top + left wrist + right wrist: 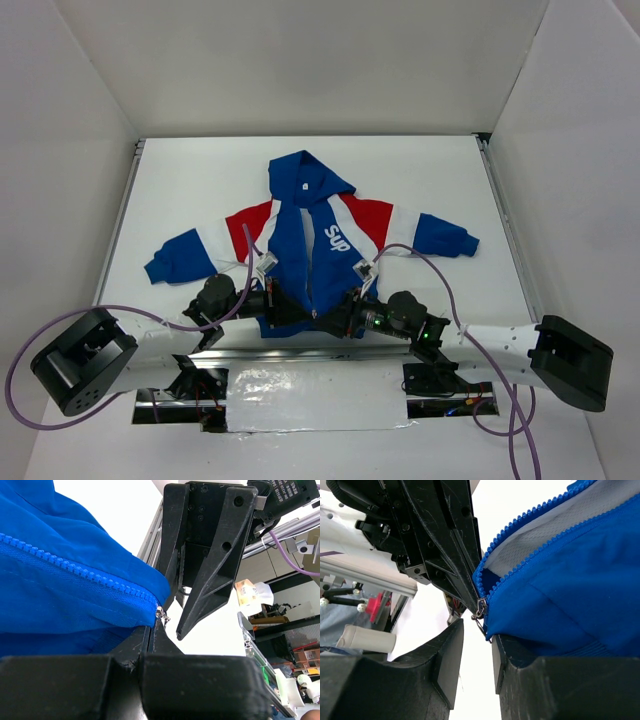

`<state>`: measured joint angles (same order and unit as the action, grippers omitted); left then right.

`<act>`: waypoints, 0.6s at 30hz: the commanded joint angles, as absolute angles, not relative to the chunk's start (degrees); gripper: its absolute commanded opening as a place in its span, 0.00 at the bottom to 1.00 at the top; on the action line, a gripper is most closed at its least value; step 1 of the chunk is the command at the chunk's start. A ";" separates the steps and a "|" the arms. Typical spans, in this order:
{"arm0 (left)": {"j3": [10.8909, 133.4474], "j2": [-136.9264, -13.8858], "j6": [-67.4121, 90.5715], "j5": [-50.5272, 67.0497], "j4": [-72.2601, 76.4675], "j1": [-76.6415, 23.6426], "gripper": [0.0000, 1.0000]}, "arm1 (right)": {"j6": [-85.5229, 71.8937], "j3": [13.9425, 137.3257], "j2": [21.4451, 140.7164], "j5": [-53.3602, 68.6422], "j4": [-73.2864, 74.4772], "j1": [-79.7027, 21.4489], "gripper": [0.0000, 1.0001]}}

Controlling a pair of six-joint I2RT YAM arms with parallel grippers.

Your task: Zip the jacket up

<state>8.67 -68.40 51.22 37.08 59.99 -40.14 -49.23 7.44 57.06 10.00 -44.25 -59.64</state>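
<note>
The jacket lies flat on the white table, hood at the far side, hem toward the arms, its front zipper open most of the way up. Both grippers meet at the hem's middle. My left gripper is shut on the blue hem right beside the zipper's lower end; its jaws are pressed together. The metal slider sits at the bottom of the zipper teeth. My right gripper is open; the slider's pull tab hangs at the mouth of its jaws, touching neither pad clearly.
A silver metal rail runs along the table's near edge between the arm bases. Purple cables loop over the jacket's sleeves. White walls enclose the table on three sides, with metal rails along its sides.
</note>
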 commanded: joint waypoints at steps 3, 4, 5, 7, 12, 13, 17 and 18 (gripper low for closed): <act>9.84 -67.41 49.48 36.39 61.44 -39.99 0.00 | -49.48 7.91 55.63 10.19 -45.62 -59.76 0.35; 9.93 -67.41 49.48 36.21 61.35 -39.90 0.00 | -49.74 7.82 55.72 10.37 -45.70 -59.68 0.34; 9.93 -67.33 49.40 36.21 61.00 -39.99 0.00 | -49.83 7.82 55.81 10.46 -45.70 -59.76 0.34; 10.02 -67.15 49.31 36.04 60.82 -39.99 0.00 | -50.10 7.65 55.81 10.72 -45.88 -59.68 0.33; 10.02 -67.15 49.13 35.68 60.56 -39.99 0.00 | -50.45 7.56 55.90 11.16 -45.88 -59.76 0.30; 10.19 -67.32 49.13 35.68 60.56 -39.99 0.00 | -50.54 7.47 55.90 11.42 -45.88 -59.68 0.29; 10.19 -67.15 48.96 35.60 60.38 -39.99 0.00 | -50.98 7.38 56.60 11.95 -45.97 -59.68 0.29; 10.20 -67.15 48.96 35.51 60.38 -39.99 0.00 | -51.15 7.38 56.60 12.04 -46.05 -59.76 0.29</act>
